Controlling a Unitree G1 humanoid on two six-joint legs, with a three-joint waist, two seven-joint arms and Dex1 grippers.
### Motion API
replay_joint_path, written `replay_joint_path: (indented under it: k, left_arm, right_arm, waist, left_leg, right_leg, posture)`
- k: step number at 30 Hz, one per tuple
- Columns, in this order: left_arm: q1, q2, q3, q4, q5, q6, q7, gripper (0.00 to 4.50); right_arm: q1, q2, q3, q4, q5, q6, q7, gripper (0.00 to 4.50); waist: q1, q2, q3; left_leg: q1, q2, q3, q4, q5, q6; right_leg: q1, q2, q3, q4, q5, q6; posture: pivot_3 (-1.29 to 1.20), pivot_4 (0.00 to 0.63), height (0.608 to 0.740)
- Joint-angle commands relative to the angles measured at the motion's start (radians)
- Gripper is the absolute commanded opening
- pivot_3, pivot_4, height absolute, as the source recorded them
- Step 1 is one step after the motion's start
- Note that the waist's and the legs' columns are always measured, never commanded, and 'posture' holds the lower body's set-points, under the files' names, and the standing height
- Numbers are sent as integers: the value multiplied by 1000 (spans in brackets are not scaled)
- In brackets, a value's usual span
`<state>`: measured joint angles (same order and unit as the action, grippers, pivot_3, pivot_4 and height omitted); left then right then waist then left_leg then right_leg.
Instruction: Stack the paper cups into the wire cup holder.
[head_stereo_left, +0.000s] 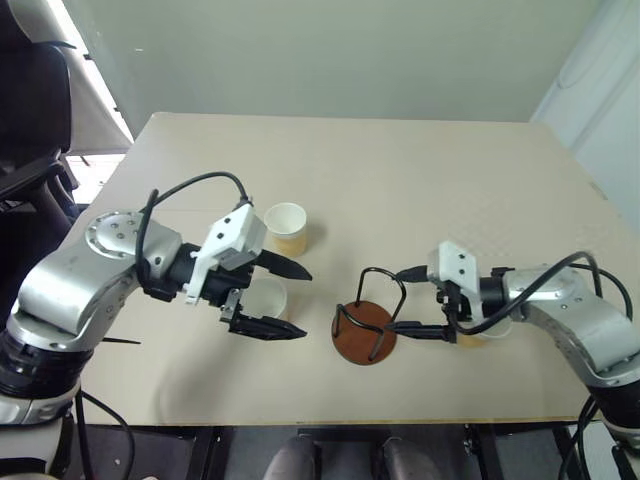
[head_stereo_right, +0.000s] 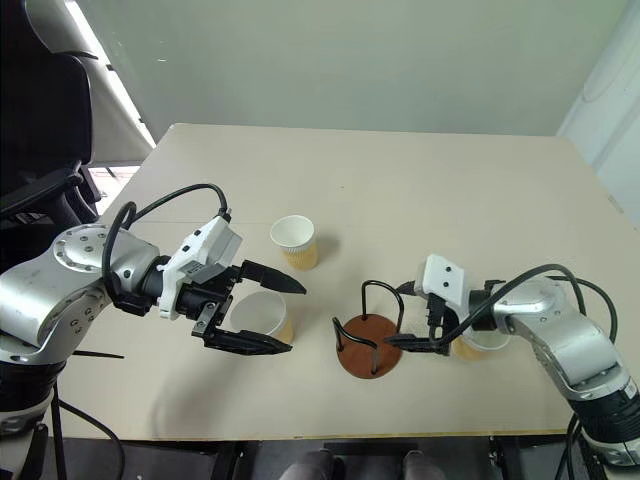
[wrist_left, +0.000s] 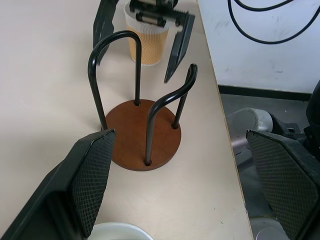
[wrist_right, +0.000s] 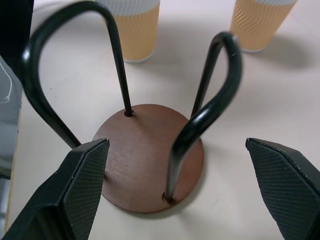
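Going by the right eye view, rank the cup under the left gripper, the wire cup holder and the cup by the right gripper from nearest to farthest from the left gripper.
From the left gripper:
1. Cup under it, right beneath its open fingers.
2. Wire cup holder, mid-table toward the right arm.
3. Cup by the right gripper, beyond the holder, behind that arm.

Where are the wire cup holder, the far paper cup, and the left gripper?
wire cup holder (head_stereo_left: 362, 335), left eye view, brown disc base.
far paper cup (head_stereo_left: 287, 228), left eye view, its side wall.
left gripper (head_stereo_left: 300, 302), left eye view, between its fingertips.
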<state>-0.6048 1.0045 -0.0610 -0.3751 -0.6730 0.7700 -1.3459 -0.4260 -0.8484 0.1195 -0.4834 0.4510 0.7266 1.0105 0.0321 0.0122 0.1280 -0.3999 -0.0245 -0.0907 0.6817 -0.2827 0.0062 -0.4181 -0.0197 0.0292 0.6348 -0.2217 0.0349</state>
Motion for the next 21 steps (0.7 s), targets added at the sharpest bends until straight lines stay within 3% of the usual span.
replay_joint_path:
  k: [1,12,16,21]
  left_arm:
    - [-11,-3,1,-15,2,-12,3,4500]
    - [-24,-38,-32,16,22,-39,-5,4500]
    - [-31,-50,-42,30,33,-51,-14,4500]
    - [-57,-67,-58,54,47,-68,-31,4500]
  right_arm:
    - [5,-49,-95,-59,40,13,6,4482]
    - [192,-245,-389,-204,211,153,44,4482]
    - [299,-300,-452,-219,188,136,61,4482]
    - [418,-350,-439,-201,81,35,75,4482]
  waist:
    - [0,0,0]
    - [2,0,0]
    - [1,0,0]
    - [2,0,0]
  left_leg:
    - [0,0,0,0,0,0]
    - [0,0,0,0,0,0]
    - [0,0,0,0,0,-1]
    - [0,0,0,0,0,-1]
  right_leg:
    - [0,0,0,0,0,0]
    - [0,0,0,0,0,0]
    - [0,0,0,0,0,0]
    - [1,0,0,0,0,0]
  posture:
    - [0,150,740]
    - [0,150,740]
    - [0,150,740]
    - [0,150,740]
